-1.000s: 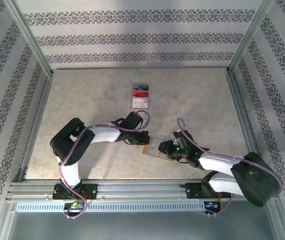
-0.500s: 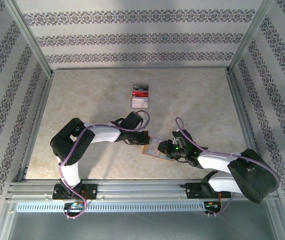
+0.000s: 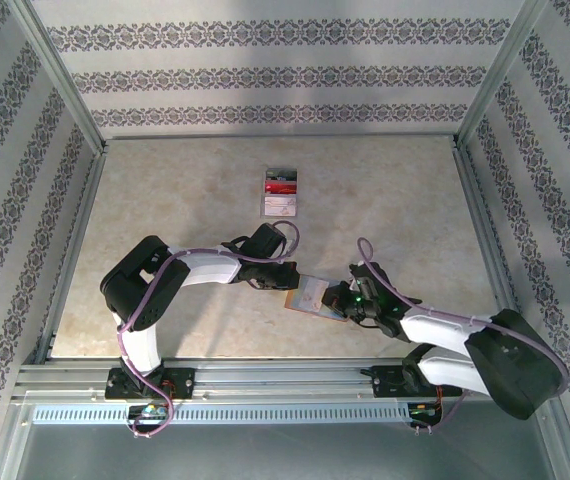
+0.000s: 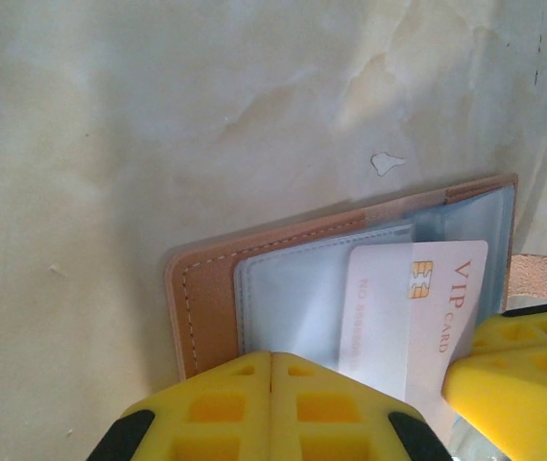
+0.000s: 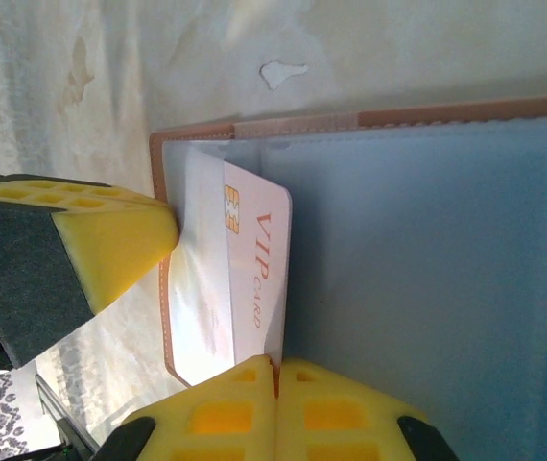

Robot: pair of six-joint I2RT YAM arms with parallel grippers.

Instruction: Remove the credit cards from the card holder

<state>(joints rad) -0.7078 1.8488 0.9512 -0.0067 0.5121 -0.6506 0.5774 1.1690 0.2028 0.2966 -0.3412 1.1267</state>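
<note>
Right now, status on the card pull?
Left gripper shut on card holder edge. Right gripper shut on white VIP card, not yet clear of holder. Small stack lies far off, nothing blocking.

The right hand (image 5: 273,365) has closed onto the end of the VIP card (image 5: 257,274).

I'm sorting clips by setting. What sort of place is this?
Probably a lab test cell, not a home: a beige tabletop boxed in by aluminium framing and wallpapered panels, with a mounting rail along the near edge.
</note>
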